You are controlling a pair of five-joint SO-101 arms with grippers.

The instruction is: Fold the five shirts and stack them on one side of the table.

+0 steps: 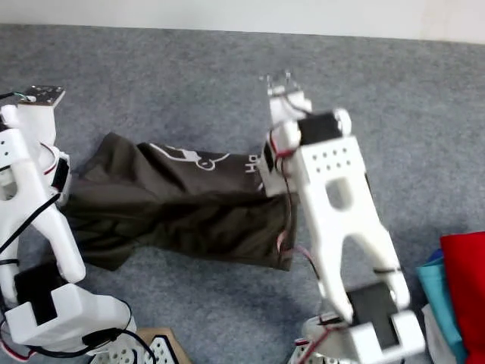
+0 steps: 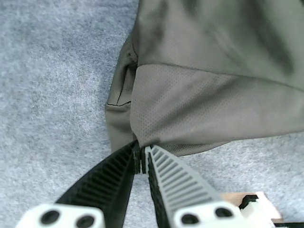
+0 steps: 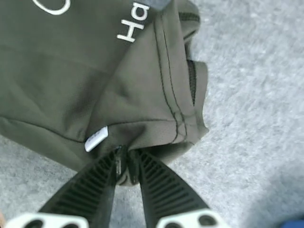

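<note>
A dark olive shirt (image 1: pixel 189 212) with white print lies stretched and partly folded on the grey carpeted table, between the two arms. My left gripper (image 1: pixel 64 182) is at the shirt's left end. In the left wrist view the left gripper (image 2: pixel 143 154) is shut on the hem of the shirt (image 2: pixel 204 95). My right gripper (image 1: pixel 267 168) is at the shirt's right end. In the right wrist view the right gripper (image 3: pixel 125 160) is shut on a folded edge of the shirt (image 3: pixel 71 71), next to a small white label (image 3: pixel 96 138).
A pile of shirts, red (image 1: pixel 464 284) over teal (image 1: pixel 439 284) and white, lies at the table's right edge. A tan board (image 1: pixel 163 345) sits by the left arm's base. Bare grey carpet (image 1: pixel 151 76) stretches behind the shirt.
</note>
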